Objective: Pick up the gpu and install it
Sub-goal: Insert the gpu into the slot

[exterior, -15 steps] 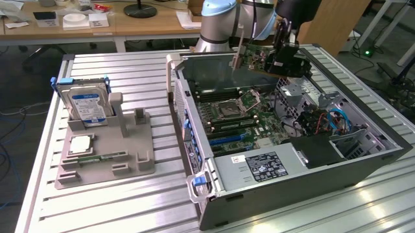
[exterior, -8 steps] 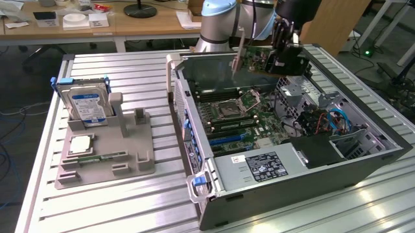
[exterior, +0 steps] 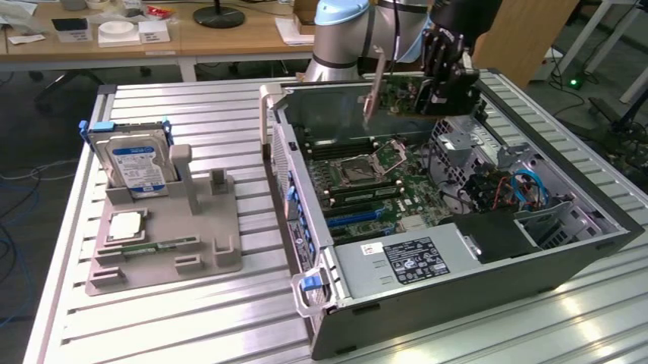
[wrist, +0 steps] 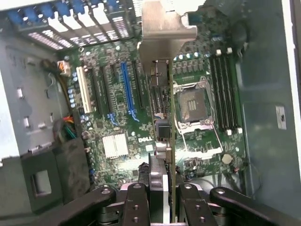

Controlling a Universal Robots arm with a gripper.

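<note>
While it hangs above the open computer case, the gripper is closed on the gpu, gripping it edge-on over the motherboard, with the silver bracket at the card's far end.

Even indoor light, glare on table

I'm in a robotics lab here: silver slatted aluminium bench beneath me, opened grey metal desktop computer case on it, pale wooden desks behind, blue cables trailing over the floor.
</note>
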